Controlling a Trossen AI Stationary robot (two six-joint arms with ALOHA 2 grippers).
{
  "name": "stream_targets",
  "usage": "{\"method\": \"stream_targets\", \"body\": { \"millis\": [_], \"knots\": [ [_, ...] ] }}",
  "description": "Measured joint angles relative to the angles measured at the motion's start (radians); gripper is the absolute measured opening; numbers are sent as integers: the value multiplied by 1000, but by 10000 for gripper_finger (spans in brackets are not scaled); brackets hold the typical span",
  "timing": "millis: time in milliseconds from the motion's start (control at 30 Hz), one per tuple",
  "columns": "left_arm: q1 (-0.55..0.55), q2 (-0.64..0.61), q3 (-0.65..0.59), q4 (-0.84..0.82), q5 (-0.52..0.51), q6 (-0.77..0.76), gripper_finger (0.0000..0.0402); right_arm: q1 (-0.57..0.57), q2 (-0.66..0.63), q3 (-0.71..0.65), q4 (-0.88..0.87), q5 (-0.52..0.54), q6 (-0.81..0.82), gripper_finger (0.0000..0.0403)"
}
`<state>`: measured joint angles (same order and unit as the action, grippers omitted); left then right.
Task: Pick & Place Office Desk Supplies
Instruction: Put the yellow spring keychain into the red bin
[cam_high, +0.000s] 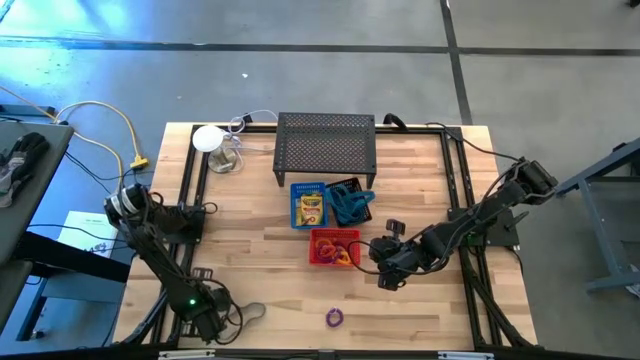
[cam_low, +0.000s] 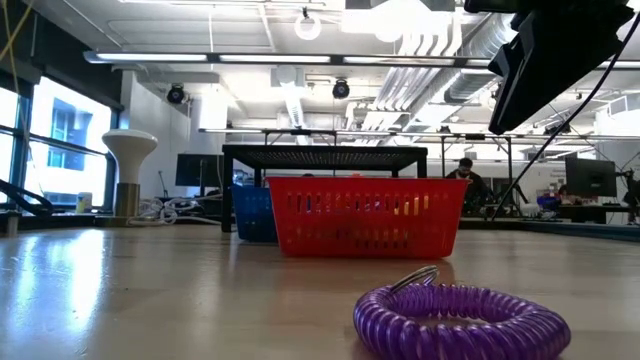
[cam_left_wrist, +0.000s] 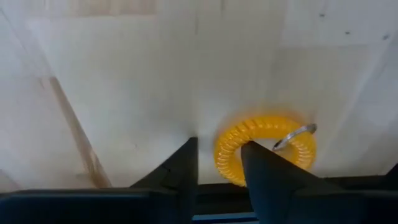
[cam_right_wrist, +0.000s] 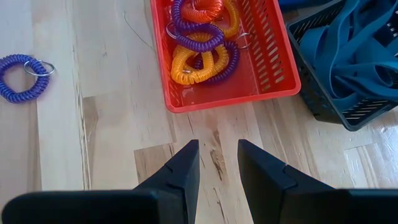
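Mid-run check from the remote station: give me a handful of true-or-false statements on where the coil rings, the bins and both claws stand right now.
1. A purple coil ring lies loose on the table, outside every bin. True.
2. The red bin is empty. False: it holds orange, purple and yellow coil rings.
3. The left claw has one finger inside a yellow coil ring. True.
4. The right claw grips a purple ring. False: nothing sits between its fingers, which hang over bare wood near the red bin.
5. The black bin holds bluish looped cords. True.
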<state>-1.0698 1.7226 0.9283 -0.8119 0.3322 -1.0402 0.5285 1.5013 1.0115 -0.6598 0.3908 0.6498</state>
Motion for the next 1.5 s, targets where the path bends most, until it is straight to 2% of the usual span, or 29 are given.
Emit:
{"method": "stream_targets", "body": {
  "millis": [200, 467, 633, 800, 933, 1000, 1067, 1167, 1333, 1500],
  "knots": [
    [2, 0, -1, 10, 36, -12, 16, 0, 0, 0, 0, 0, 0, 97],
    [90, -38, 41, -17, 32, 6, 6, 0, 0, 0, 2, 0, 0, 97],
    [202, -93, 114, -41, 18, 115, 5, 0, 0, 0, 19, 0, -31, 97],
    [341, -146, 212, -88, -121, 359, 5, 0, 0, 0, 44, -1, -53, 97],
    [439, -168, 299, -65, -333, 675, 4, 1, 0, 0, 43, -4, -53, 97],
    [481, -168, 325, 4, -466, 838, 4, 2, 0, 0, 43, -5, -58, 97],
    [524, -168, 327, 145, -566, 973, 4, 2, 0, 0, 43, -8, -72, 97],
    [593, -157, 314, 401, -643, 1086, 4, 2, 0, 0, 43, -8, -76, 97],
    [701, -83, 304, 639, -639, 1151, 4, 2, 0, 0, 46, -8, -79, 97],
    [794, 2, 303, 676, -510, 1152, 8, 2, 0, -16, 69, -6, -81, 97]
  ]
}}
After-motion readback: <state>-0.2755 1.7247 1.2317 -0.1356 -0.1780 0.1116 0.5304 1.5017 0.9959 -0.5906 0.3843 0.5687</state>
